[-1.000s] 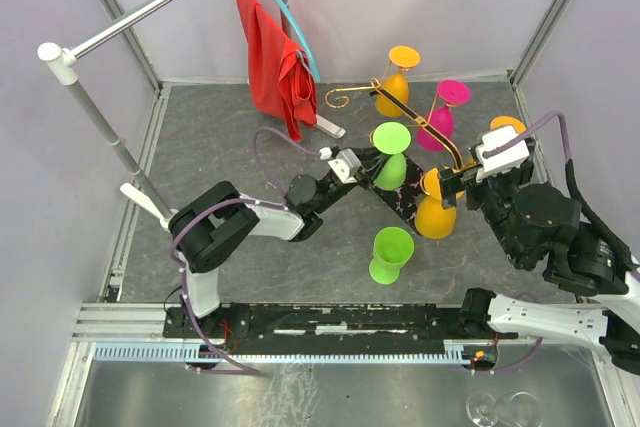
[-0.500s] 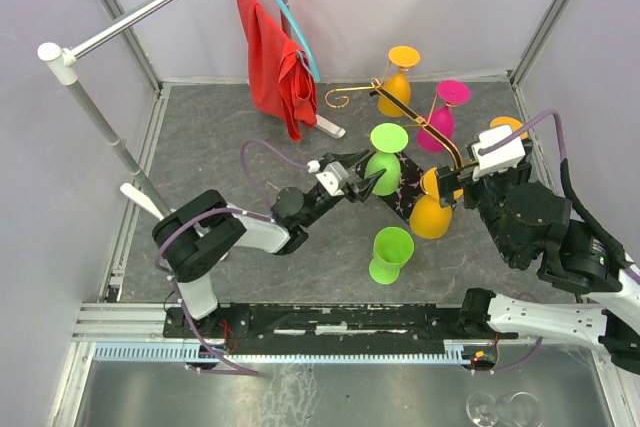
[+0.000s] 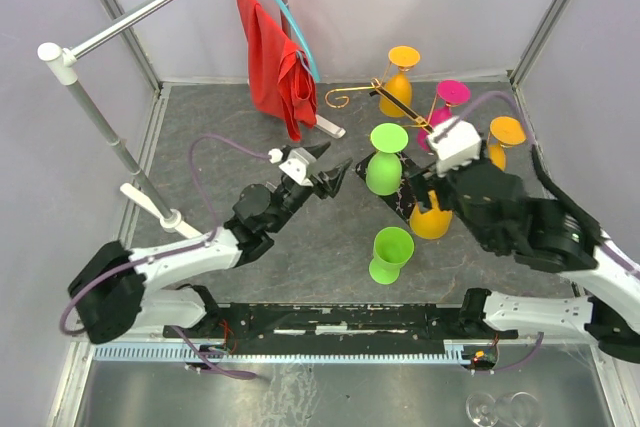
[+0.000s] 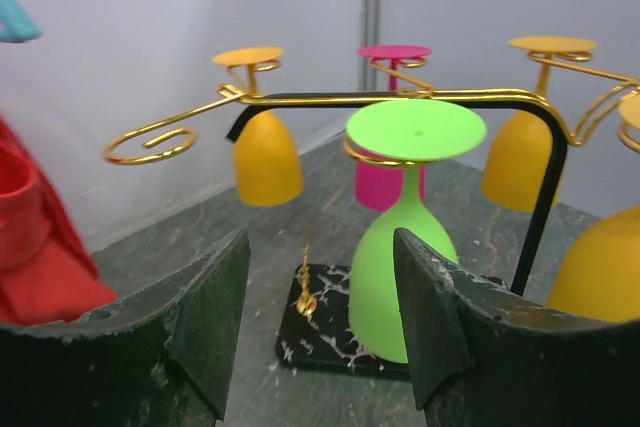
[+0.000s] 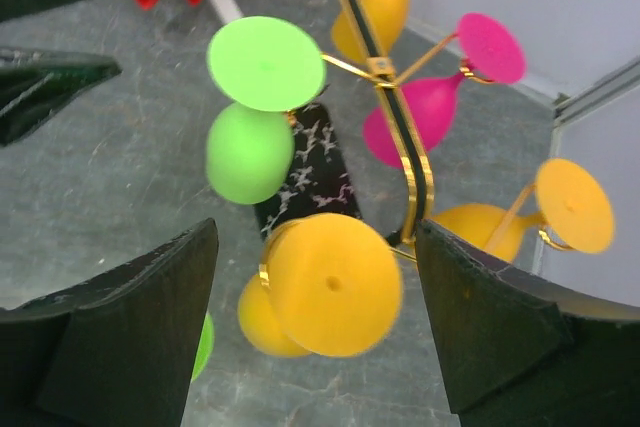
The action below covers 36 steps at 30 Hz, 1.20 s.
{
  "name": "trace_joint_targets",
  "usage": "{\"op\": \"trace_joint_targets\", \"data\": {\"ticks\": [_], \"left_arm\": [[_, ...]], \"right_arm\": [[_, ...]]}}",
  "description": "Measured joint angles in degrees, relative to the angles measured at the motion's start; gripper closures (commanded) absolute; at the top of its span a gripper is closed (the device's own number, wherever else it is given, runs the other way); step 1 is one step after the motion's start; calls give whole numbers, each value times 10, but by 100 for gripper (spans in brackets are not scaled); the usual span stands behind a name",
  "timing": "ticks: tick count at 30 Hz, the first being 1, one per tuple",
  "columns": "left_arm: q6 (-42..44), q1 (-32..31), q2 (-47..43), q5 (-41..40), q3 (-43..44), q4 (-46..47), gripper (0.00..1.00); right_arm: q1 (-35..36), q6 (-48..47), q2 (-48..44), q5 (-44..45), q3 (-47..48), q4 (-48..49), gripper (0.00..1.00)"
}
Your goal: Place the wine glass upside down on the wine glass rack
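The wine glass rack (image 3: 345,97) is a gold scroll tree on a black marbled base (image 4: 330,322). A green wine glass (image 3: 385,162) hangs upside down from one arm, its foot (image 4: 415,129) resting in a gold ring. My left gripper (image 3: 325,175) stands open just left of it, touching nothing, and the glass (image 4: 405,247) shows beyond the fingers (image 4: 215,317). A second green wine glass (image 3: 390,252) stands upright on the table in front of the rack. My right gripper (image 5: 315,317) is open, above a hanging orange glass (image 5: 333,282), with gaps on both sides.
Two more orange glasses (image 3: 400,82) (image 3: 505,132) and a magenta glass (image 3: 445,107) hang on the rack's other arms. A blue hanger with red cloth (image 3: 275,57) hangs at the back. A silver rail (image 3: 150,7) crosses the left side, with grey walls all around.
My left gripper opened and drew back to the left, leaving the green glass hanging on the rack. My right arm shifted left, over the front orange glass.
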Motion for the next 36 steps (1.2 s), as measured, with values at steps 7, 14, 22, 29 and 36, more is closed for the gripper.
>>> {"op": "trace_joint_targets", "data": {"ticks": [7, 14, 22, 29, 36], "left_arm": [[-52, 0, -148, -93, 32, -257, 33], [-101, 0, -224, -168, 111, -473, 32], [-141, 0, -250, -207, 152, -600, 32], [-155, 0, -282, -214, 152, -636, 32], [-157, 0, -301, -215, 152, -642, 32]], "right_arm": [[0, 59, 114, -102, 53, -83, 22], [0, 125, 108, -203, 55, -131, 26], [0, 161, 144, -246, 10, -152, 29], [0, 130, 164, -245, -25, -138, 37], [0, 79, 183, -240, -69, -104, 39]]}}
